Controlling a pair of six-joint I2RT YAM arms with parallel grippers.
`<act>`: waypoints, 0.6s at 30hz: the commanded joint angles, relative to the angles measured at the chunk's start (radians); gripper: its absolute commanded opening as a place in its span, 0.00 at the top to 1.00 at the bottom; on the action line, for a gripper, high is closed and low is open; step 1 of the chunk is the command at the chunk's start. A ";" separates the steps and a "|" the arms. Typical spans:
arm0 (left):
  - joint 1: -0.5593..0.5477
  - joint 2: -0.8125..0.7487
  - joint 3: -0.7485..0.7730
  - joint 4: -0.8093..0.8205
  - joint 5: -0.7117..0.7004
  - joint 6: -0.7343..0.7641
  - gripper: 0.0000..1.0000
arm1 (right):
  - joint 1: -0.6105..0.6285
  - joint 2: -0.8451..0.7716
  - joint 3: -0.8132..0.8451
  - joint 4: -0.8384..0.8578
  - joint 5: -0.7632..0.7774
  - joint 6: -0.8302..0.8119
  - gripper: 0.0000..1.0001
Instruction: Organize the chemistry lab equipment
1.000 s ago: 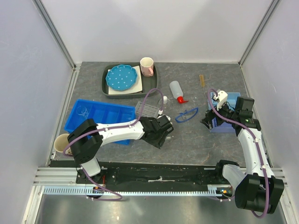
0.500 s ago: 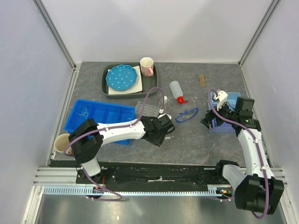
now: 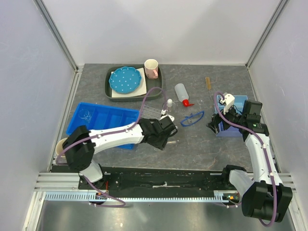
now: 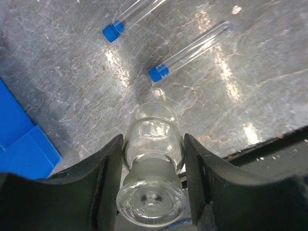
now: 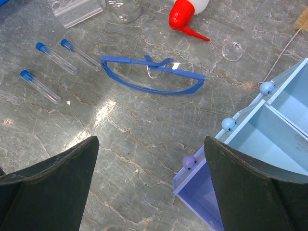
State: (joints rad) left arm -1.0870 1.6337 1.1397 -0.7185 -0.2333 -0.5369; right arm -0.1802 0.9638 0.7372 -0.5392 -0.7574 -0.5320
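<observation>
Left wrist view, lower centre: my left pincer (image 4: 153,142) is closed partway on a small clear glass flask (image 4: 152,185), a finger against each side. I cannot tell whether it is off the worktop (image 4: 250,86). Two blue-capped tubes (image 4: 188,52) lie loose just beyond. My right pincer (image 5: 149,144) gapes wide and holds nothing. I judge the pick-up is in hand; next comes a lift and carry, probably to the blue tray (image 3: 103,118) at left of the overhead view, done gently as glass slips

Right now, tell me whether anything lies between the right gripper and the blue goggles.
Nothing visible does: only bare table separates the open right gripper from the blue goggles; the blue-capped tubes lie off to one side.
</observation>
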 commanded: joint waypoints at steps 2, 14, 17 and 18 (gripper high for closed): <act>0.015 -0.133 0.015 0.002 0.017 0.029 0.78 | 0.004 -0.020 -0.001 0.021 -0.014 -0.017 0.02; 0.433 -0.451 -0.051 -0.047 0.138 0.169 0.79 | 0.005 -0.031 -0.001 0.021 -0.023 -0.016 0.02; 0.587 -0.489 -0.054 -0.052 0.160 0.215 0.79 | 0.005 -0.034 -0.001 0.021 -0.026 -0.016 0.02; 0.645 -0.494 -0.051 -0.056 0.151 0.225 0.79 | 0.005 -0.034 -0.001 0.021 -0.028 -0.016 0.02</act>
State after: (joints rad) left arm -0.5808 1.1984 1.0882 -0.7654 -0.1165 -0.4168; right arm -0.1802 0.9466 0.7368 -0.5392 -0.7586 -0.5320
